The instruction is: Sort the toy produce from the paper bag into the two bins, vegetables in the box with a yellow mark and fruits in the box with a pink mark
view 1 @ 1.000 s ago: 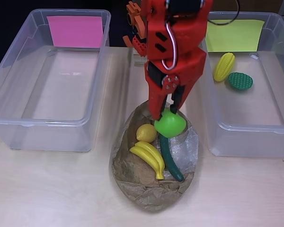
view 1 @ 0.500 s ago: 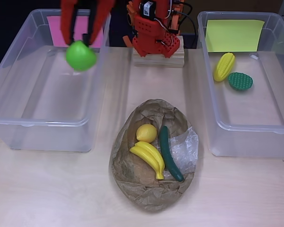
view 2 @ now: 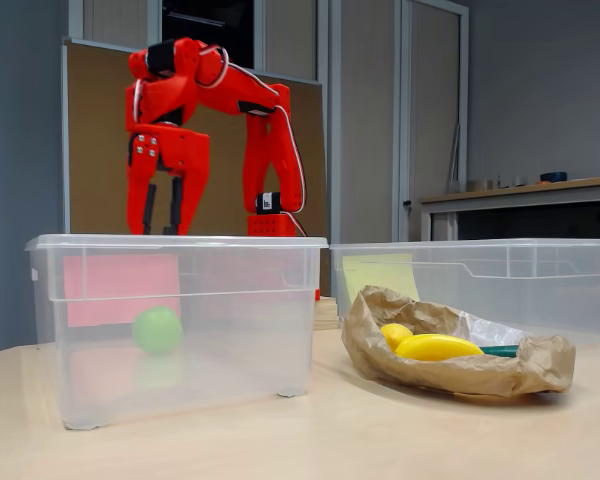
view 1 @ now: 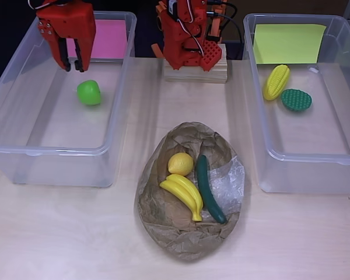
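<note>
Gripper (view 1: pixel 72 63) fingers are hanging parted and empty above the pink-marked bin (view 1: pixel 23 154), with the green apple (view 1: pixel 88 92) lying loose on the bin floor just below them, which is where a fruit belongs. Working outward from the near edge of the table in the overhead view, the paper bag (view 1: pixel 181 233) is lying spread flat, so the banana (view 1: pixel 184 195), lemon (view 1: pixel 180 164) and cucumber (view 1: pixel 209 188) are sitting exposed for picking. Farther back, the yellow-marked bin (view 1: pixel 306 169) is holding the corn (view 1: pixel 276 82) and a green bumpy vegetable (view 1: pixel 296 100).
</note>
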Controlling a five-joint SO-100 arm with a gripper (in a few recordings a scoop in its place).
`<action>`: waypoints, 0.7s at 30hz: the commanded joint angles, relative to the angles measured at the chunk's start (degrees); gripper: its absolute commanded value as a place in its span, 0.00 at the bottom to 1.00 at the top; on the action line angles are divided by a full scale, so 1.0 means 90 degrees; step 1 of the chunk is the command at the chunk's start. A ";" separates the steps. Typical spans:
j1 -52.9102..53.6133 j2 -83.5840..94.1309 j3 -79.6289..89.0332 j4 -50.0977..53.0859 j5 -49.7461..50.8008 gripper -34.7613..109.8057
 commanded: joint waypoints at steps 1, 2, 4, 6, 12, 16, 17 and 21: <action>0.0137 0.0264 0.0488 -0.0244 0.0146 0.32; 0.0107 0.0332 0.0527 -0.0264 0.0137 0.33; 0.0020 0.0527 0.0469 -0.0234 0.0088 0.33; -0.0137 0.0791 0.0313 -0.0156 0.0078 0.33; -0.1523 0.1758 -0.0254 0.0000 0.0156 0.33; -0.3203 0.2168 -0.0322 -0.0215 0.0166 0.35; -0.3662 0.2168 -0.0264 -0.0313 0.0195 0.36; -0.5195 0.1846 0.0293 -0.0928 0.0625 0.39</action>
